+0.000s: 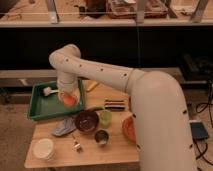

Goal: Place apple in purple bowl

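Observation:
The apple [68, 100] is a small orange-red fruit above the right side of the green tray [42, 107]. My gripper [68, 96] hangs from the white arm, straight down over the tray and right at the apple, which shows just under its tip. The purple bowl [86, 121] stands on the wooden table just right of the tray's front corner, a short way in front of and to the right of the gripper. It looks empty.
A white brush [48, 91] lies in the tray. Near the purple bowl are a light-green cup [105, 117], a metal cup [101, 137], a blue cloth [62, 128] and a white bowl [43, 148]. An orange bowl [128, 129] is half hidden by my arm.

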Motion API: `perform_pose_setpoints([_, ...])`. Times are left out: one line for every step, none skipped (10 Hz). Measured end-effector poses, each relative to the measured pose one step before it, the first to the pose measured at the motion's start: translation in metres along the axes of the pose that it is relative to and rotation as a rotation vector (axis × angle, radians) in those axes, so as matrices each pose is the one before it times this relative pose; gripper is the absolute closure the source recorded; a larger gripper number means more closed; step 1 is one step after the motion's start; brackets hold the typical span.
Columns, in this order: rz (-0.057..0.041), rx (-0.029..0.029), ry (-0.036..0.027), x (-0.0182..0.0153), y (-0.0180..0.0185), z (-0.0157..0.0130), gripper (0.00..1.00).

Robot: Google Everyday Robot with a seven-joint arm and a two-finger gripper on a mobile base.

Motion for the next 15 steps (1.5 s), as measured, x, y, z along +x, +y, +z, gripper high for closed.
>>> perform_pose_setpoints([0.04545, -0.00552, -0.02694, -0.00692, 0.02555, 0.02239, 0.9])
perform_pose_setpoints([0.02216, -0.00205, -0.01036, -0.00354, 0.01357, 0.01516, 0.9])
perform_pose_setpoints([0.03619, -0.00033, -0.01337, -0.004, 0.02245, 0.02404, 0.9])
perform_pose_setpoints([0.0363, 0.0064, -0.01423, -0.00227, 0.02683, 0.02034, 0.87])
perform_pose_setpoints([0.02274, 0.00919, -0.00825, 0.001, 0.01868, 0.01116, 0.79])
perform_pose_setpoints([0.00407, 0.00897, 0.00278, 0.00072, 0.0091, 0.00657, 0.7])
perform_pose_setpoints([0.00144, 0.01329, 0.00762, 0.00019, 0.00578, 0.00379, 0.59])
perform_pose_setpoints([-0.00032, 0.01125, 0.00693, -0.00077, 0.00195, -0.00101, 0.49])
perform_pose_setpoints([-0.00545, 0.01126, 0.00684, -0.0023, -0.00398, -0.00441, 0.41])
perform_pose_setpoints([-0.00988, 0.01143, 0.00657, -0.00433, -0.01005, -0.00813, 0.31])
perform_pose_setpoints([-0.01458, 0.01197, 0.00691, -0.00527, -0.01404, -0.01486, 0.22])
perform_pose_setpoints([-0.00739, 0.00459, 0.00322, -0.00293, -0.00846, -0.00997, 0.2])
perform_pose_setpoints([-0.00531, -0.00393, 0.00227, -0.00192, -0.00671, -0.00868, 0.2])
perform_pose_setpoints([-0.00064, -0.01654, 0.00229, -0.00091, -0.00443, -0.0054, 0.2])
perform_pose_setpoints([0.00626, -0.01165, 0.00364, 0.00065, -0.00066, 0.00084, 0.2])
